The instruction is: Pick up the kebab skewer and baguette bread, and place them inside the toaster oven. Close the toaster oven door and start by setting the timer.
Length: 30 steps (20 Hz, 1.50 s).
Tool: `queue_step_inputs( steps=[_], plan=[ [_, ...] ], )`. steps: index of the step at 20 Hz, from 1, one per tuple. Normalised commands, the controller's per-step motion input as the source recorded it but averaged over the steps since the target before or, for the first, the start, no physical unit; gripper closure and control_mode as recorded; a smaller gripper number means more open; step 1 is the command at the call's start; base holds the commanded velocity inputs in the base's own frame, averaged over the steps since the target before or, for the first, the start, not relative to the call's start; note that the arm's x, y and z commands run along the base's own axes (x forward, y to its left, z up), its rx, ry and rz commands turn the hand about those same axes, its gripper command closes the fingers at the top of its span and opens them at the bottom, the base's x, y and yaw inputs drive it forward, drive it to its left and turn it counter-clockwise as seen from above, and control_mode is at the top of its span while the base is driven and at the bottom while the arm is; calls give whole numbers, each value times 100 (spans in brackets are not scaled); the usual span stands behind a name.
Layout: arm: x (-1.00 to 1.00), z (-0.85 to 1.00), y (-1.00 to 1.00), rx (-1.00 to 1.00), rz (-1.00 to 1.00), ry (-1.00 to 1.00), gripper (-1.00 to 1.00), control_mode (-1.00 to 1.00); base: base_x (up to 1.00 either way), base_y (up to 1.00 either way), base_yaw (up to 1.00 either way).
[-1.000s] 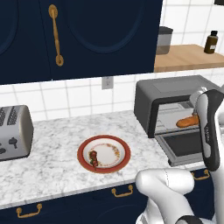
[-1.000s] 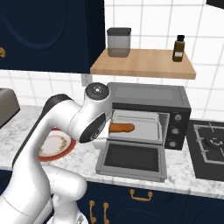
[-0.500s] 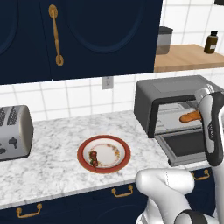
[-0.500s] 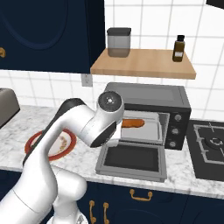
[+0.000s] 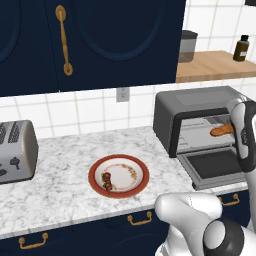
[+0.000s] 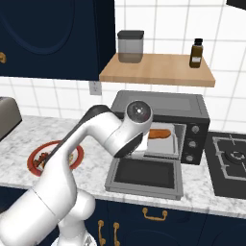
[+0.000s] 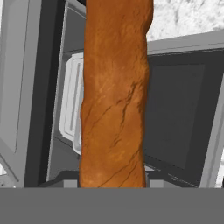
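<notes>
Nearest the base, the plate (image 5: 119,175) is sitting on the counter (image 5: 60,185) with the skewer (image 5: 106,181) lying at about 8 o'clock on it, touching the plate and nothing else. Off at 9 o'clock from the plate, the toaster (image 5: 15,151) is standing well apart.

Further back at 3 o'clock, the oven (image 5: 192,120) is sitting with its door (image 5: 216,167) dropped flat open. The arm is in front of the opening, and the baguette (image 5: 223,130) is hanging outside the cavity above the door. The gripper itself isn't really showing, but the hand view has the baguette (image 7: 114,94) running straight up between the fingers, so it's gripping it.

Up on the shelf (image 6: 158,69), a jar (image 6: 130,46) and a bottle (image 6: 195,53) are standing.
</notes>
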Motion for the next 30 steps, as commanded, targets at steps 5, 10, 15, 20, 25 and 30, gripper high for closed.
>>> queue_step_inputs(
  steps=[5,10,15,20,25,30],
  plan=[
    [44,-17,0,0,0,9,100,-100,0,0,0],
    [27,-31,0,2,0,9,100,-100,0,0,0],
    [28,-12,-1,1,0,3,100,-100,0,0,0],
    [23,-20,0,0,0,-2,100,-100,0,0,0],
    [20,-26,-1,1,0,-8,100,-100,0,0,0],
    [33,-7,-4,3,0,-1,100,-100,0,0,0]
  ],
)
